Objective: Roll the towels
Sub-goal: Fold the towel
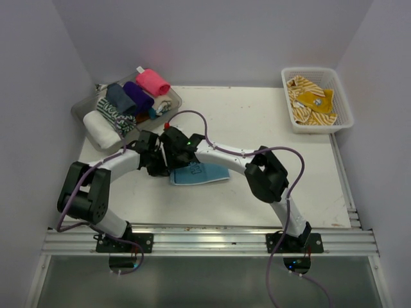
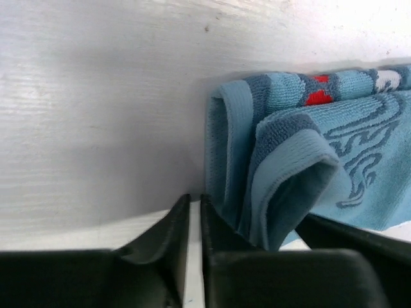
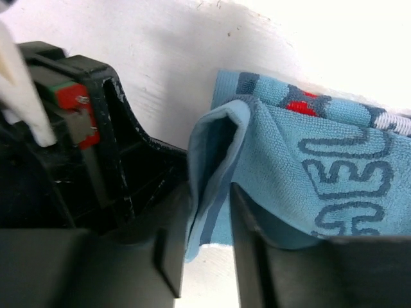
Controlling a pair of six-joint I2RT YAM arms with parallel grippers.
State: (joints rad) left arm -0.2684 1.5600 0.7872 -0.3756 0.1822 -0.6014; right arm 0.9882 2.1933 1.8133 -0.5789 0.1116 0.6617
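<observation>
A light blue towel [image 1: 200, 173] with dark lettering lies flat at the table's middle, its left end folded over into a loose roll [image 2: 282, 186]. My left gripper [image 2: 194, 197] sits just left of that fold. Its fingers are parted by a thin slit with only the table showing between them. My right gripper [image 3: 210, 192] straddles the folded edge [image 3: 215, 154], which hangs slack against one finger with a gap beside it. In the top view both grippers, left [image 1: 159, 168] and right [image 1: 172, 162], meet at the towel's left end.
A clear tray [image 1: 83, 109] at the back left holds rolled towels: pink [image 1: 153, 82], purple [image 1: 138, 96], dark blue [image 1: 119, 99] and a patterned white one [image 1: 110, 122]. A white lattice basket [image 1: 340, 96] at the back right holds mustard-yellow striped towels [image 1: 311, 102].
</observation>
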